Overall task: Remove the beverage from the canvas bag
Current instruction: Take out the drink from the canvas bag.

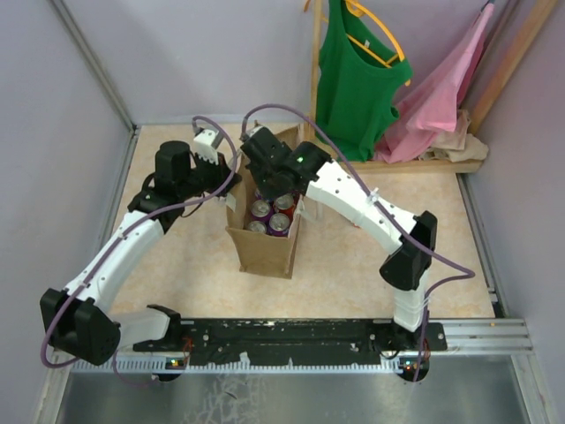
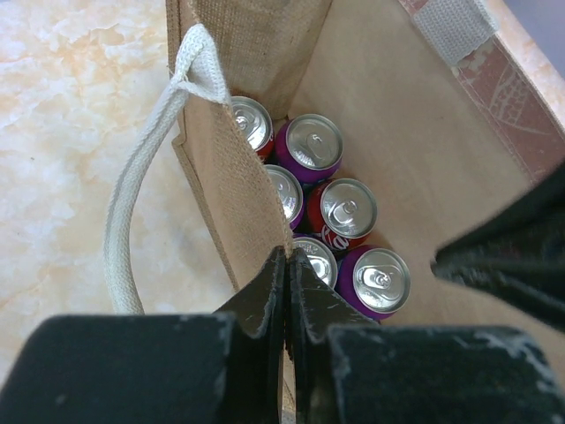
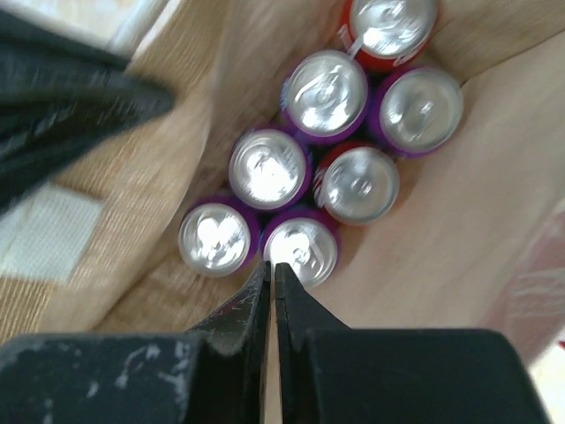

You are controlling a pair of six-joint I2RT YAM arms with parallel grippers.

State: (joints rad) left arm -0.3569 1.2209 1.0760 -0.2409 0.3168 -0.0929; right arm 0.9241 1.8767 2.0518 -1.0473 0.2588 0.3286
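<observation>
On the marbled table [image 1: 353, 256] the canvas bag [image 1: 263, 252] stands upright between the two arms with its mouth open. The beverage is inside it: a cluster of purple and red cans [image 2: 348, 208] packed upright on the bottom, lids up, none lifted. The left gripper [image 2: 287, 261] has its fingers pressed together on the top edge of the bag's near wall, just beside the pale strap handle [image 2: 132, 212], so it looks to be holding the mouth open. The right gripper [image 3: 272, 269] hangs over the opening above the cans, fingers closed against each other with nothing between them. The step in hand seems to be the reach into the bag, with no can grasped yet. Next, the right fingers need to spread, line up over one can, perhaps the purple can [image 3: 300, 252] directly beneath them, and descend around it. The cans touch one another, so finger room is tight.
</observation>
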